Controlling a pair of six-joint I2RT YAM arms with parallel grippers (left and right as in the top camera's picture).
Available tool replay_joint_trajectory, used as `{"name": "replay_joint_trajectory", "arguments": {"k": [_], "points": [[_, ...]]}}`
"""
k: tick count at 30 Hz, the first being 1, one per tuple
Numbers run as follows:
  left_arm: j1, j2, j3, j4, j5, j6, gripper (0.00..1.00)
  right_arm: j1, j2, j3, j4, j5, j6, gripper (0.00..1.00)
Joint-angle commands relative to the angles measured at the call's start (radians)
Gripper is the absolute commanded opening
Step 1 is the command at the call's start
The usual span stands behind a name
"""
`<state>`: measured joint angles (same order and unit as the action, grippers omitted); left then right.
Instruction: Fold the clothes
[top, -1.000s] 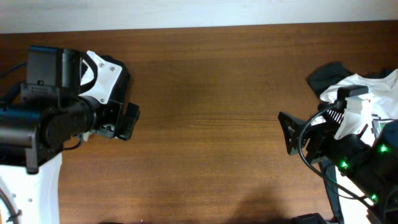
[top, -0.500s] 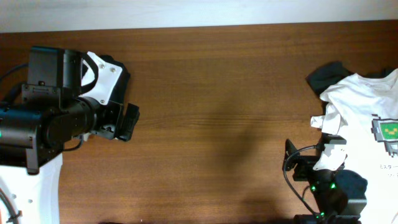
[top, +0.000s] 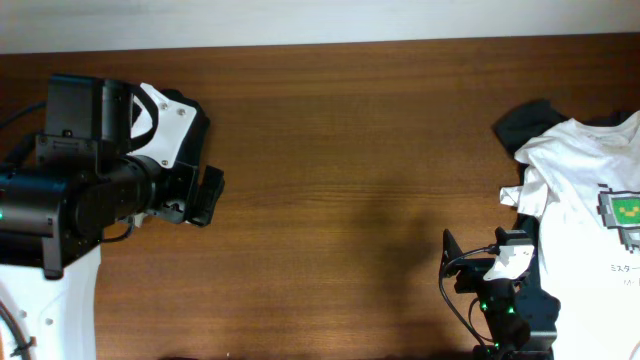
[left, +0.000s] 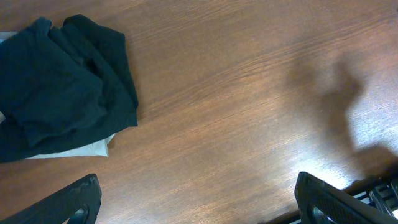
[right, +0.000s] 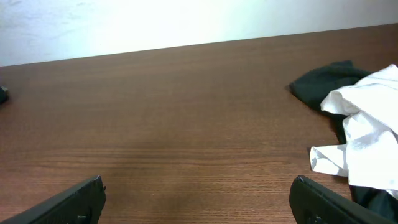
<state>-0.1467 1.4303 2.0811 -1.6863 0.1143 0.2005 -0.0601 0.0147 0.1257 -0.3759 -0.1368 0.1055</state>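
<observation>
At right table (top: 330, 150) edge — white T-shirt (top: 585, 165) heaped; left gripper (left: 199, 202), right gripper (right: 202, 202) splayed apart.

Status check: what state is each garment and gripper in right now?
white shirt: crumpled, unfolded, partly covering dark garment
dark garment: bunched, mostly hidden
black heap: rumpled, atop light garment
light garment: flat, mostly covered
left gripper: open, empty
right gripper: open, empty

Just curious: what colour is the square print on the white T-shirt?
Green, grey-framed. The square print on the white T-shirt shows best overhead.
</observation>
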Motion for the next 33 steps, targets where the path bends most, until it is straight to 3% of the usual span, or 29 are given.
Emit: {"name": "replay_joint_trajectory", "arguments": {"k": [1, 3, 6, 9, 10, 16, 20, 23, 25, 33], "points": [[-0.004, -0.025, -0.002, 0.001, -0.006, -0.008, 0.99, -0.008, -0.009, -0.014, 0.006, -0.009, 0.006, 0.99], [-0.003, -0.107, -0.061, 0.163, -0.036, 0.010, 0.99, -0.008, -0.009, -0.014, 0.006, -0.010, 0.006, 0.99], [0.014, -0.425, -0.591, 0.815, -0.033, -0.005, 0.99, -0.008, -0.009, -0.014, 0.006, -0.009, 0.006, 0.99], [0.029, -0.735, -1.105, 1.308, -0.055, -0.005, 0.99, -0.008, -0.009, -0.014, 0.006, -0.009, 0.006, 0.99], [0.043, -0.844, -1.251, 1.406, -0.055, -0.005, 0.99, -0.008, -0.009, -0.014, 0.006, -0.009, 0.006, 0.99], [0.150, -1.357, -1.759, 1.527, -0.053, -0.005, 0.99, -0.008, -0.009, -0.014, 0.006, -0.009, 0.006, 0.99], [0.145, -1.426, -2.061, 1.847, -0.058, -0.005, 0.99, -0.008, -0.009, -0.014, 0.006, -0.009, 0.006, 0.99], [0.136, -1.425, -2.073, 1.766, -0.051, -0.005, 0.99, -0.008, -0.009, -0.014, 0.006, -0.009, 0.006, 0.99], [0.137, -1.425, -2.072, 1.598, -0.054, -0.005, 0.99, -0.008, -0.009, -0.014, 0.006, -0.009, 0.006, 0.98], [0.137, -1.416, -2.071, 1.607, -0.059, -0.005, 0.99, -0.008, -0.009, -0.014, 0.006, -0.009, 0.006, 0.99]]}}
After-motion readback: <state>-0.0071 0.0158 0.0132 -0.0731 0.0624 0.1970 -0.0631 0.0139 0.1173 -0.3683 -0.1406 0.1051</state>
